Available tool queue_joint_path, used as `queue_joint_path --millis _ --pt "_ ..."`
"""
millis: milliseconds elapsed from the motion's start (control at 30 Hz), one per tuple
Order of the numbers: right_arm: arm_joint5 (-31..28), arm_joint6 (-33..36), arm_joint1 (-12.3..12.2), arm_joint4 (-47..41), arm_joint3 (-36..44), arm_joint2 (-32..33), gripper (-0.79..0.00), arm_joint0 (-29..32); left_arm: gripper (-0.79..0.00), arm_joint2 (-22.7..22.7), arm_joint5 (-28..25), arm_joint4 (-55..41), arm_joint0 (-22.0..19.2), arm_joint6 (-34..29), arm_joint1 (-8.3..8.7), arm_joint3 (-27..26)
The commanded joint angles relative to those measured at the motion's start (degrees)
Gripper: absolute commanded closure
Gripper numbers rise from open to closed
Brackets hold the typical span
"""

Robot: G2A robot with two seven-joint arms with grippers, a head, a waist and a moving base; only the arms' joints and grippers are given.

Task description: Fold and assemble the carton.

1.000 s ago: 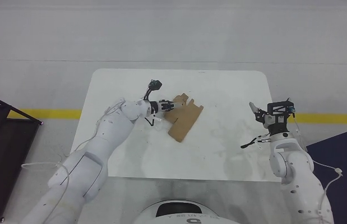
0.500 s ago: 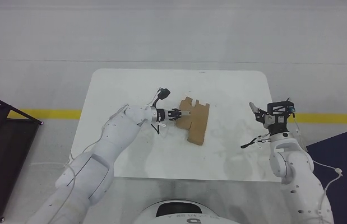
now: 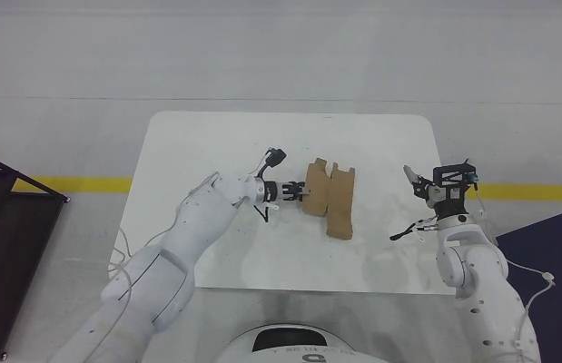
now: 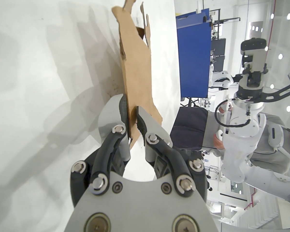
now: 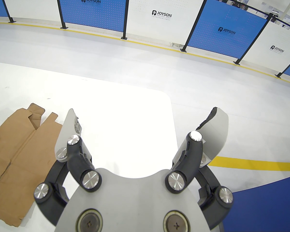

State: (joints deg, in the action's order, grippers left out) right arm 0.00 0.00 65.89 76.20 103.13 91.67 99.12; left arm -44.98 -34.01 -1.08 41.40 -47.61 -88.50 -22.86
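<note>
A flattened brown carton (image 3: 332,197) lies near the middle of the white table (image 3: 217,145), its notched flaps toward the far edge. My left gripper (image 3: 301,191) is shut on the carton's left edge. In the left wrist view the carton (image 4: 135,68) runs away from the two fingers (image 4: 122,112) that pinch its edge, with my left gripper (image 4: 131,115) close above the tabletop. My right gripper (image 3: 420,184) stands open by the table's right edge with nothing in it. From the right wrist view the carton (image 5: 21,150) lies flat, well off to one side of my right gripper (image 5: 145,119).
The table (image 5: 125,121) has bare room between the carton and the right arm and along its front. A yellow floor line (image 3: 81,184) runs past both sides. A dark object (image 3: 13,245) stands on the floor at the left.
My left gripper has dragged the carton to the right across the table and turned it, so it now lies a little right of the centre. The right arm has kept still.
</note>
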Motion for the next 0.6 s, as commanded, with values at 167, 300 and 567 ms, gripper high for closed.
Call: queue_joint_path --millis 167,300,567 --pt "0.0 0.0 0.0 0.0 0.0 0.0 -0.785 0.0 0.000 -1.4 -3.8 -5.3 0.3 -2.2 -0.68 1.4" --pt "-5.9 2.1 -0.2 -1.7 0.8 0.1 -0.785 0.2 0.000 -3.1 -6.0 -10.3 0.7 -5.7 -0.64 2.1" --pt "-27.8 20.1 -1.4 -18.4 2.3 4.2 -0.785 1.7 0.000 -5.5 -9.2 -16.2 1.4 -11.0 -0.14 2.8"
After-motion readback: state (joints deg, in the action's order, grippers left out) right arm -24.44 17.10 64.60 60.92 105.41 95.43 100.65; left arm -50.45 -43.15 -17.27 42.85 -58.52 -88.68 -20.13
